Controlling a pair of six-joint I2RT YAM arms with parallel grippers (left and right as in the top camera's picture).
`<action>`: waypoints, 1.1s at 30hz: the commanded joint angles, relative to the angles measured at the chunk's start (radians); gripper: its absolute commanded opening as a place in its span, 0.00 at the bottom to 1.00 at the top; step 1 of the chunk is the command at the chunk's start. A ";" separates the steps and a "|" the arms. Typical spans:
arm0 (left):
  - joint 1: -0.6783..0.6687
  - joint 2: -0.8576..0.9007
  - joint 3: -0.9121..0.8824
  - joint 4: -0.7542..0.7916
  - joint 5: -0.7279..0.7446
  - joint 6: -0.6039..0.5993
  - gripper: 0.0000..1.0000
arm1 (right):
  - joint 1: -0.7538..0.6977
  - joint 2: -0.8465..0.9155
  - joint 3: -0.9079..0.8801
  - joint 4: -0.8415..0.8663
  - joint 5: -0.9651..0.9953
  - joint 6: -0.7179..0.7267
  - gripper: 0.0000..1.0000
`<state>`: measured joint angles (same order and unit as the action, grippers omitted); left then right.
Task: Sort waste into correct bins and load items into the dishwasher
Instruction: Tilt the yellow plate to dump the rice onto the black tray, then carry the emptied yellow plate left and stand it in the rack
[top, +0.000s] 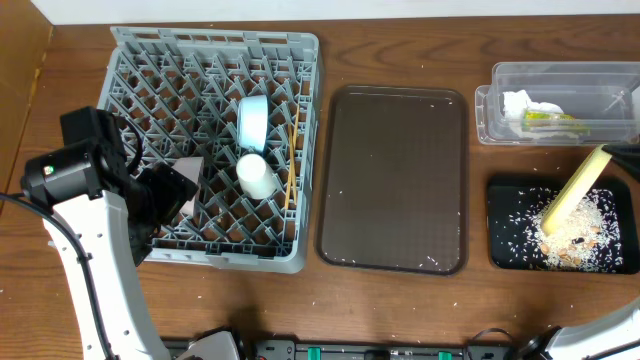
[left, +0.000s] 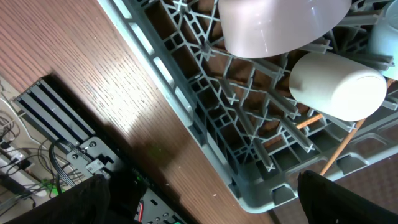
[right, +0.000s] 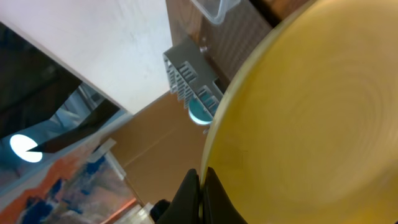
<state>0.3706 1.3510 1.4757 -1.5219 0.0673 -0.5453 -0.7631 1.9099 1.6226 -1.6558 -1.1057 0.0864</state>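
clamped tight on the yellow plate (top: 577, 190) with the right gripper (right: 200, 186), tipped steeply over the black tray (top: 505, 205) of rice crumbs (top: 592, 236). spread wide with the left gripper (top: 172, 192) above the grey dish rack (top: 215, 42), holding nothing.

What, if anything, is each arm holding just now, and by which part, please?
The right jaws pinch the yellow plate by its rim, tilted over the black tray; the left jaws are open and hold nothing.
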 joint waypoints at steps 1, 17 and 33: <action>0.004 -0.002 0.001 -0.006 -0.016 0.010 0.98 | -0.013 -0.014 -0.006 0.000 -0.002 0.017 0.01; 0.004 -0.002 0.001 -0.006 -0.016 0.010 0.98 | 0.051 -0.073 -0.009 -0.047 -0.107 -0.087 0.01; 0.004 -0.002 0.001 -0.006 -0.016 0.010 0.98 | 0.835 -0.185 -0.007 1.001 -0.016 0.737 0.01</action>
<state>0.3706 1.3510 1.4757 -1.5227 0.0673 -0.5453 -0.0750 1.7348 1.6096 -0.8234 -1.2484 0.4778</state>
